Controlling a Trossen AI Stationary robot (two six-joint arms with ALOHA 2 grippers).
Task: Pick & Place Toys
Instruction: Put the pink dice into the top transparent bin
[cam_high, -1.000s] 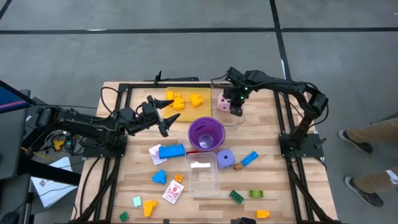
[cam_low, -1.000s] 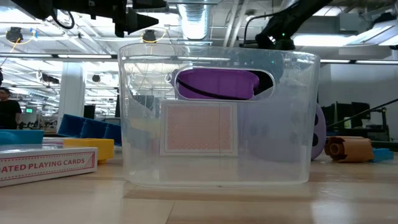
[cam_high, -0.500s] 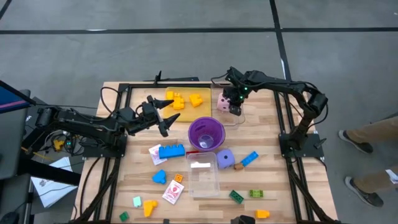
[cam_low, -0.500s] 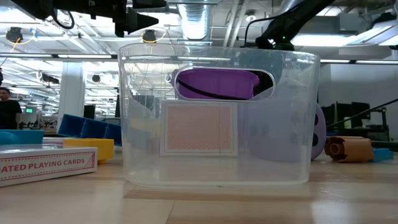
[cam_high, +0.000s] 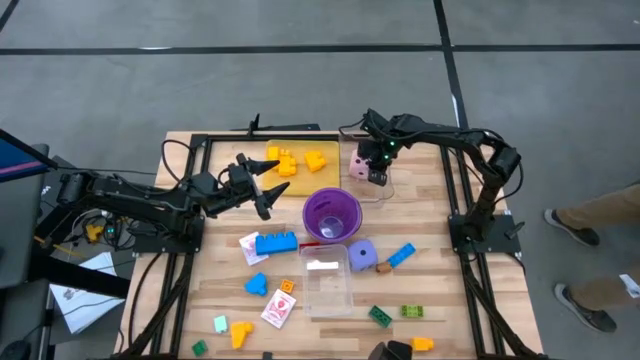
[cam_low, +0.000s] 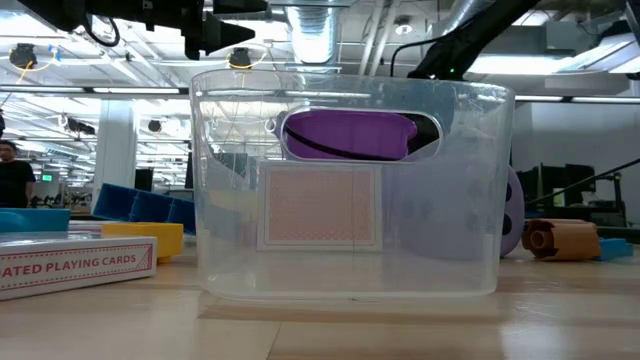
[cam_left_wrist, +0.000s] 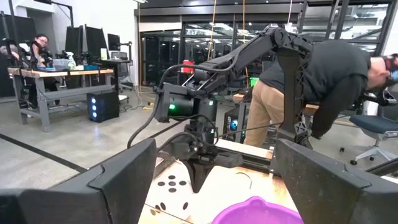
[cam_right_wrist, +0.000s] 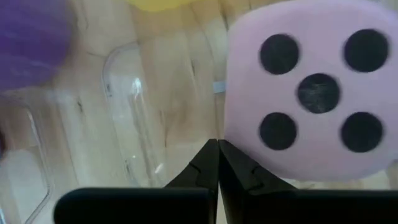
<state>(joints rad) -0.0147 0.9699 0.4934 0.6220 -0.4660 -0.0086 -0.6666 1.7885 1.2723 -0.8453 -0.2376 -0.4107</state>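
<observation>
Pink die (cam_right_wrist: 314, 93) sits in clear tray (cam_right_wrist: 134, 118) just beside right gripper (cam_right_wrist: 217, 163), fingers clenched empty; looks placed, next needs a lift away toward another toy; farther off left gripper (cam_high: 262, 188) hangs released beside yellow tray (cam_high: 300, 175)

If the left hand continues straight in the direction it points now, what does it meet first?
Probably the right hand, which hangs shut directly ahead of the left hand beside the pink die. The purple cup lies lower and nearer; depth is unclear, so it might be grazed first.
</observation>
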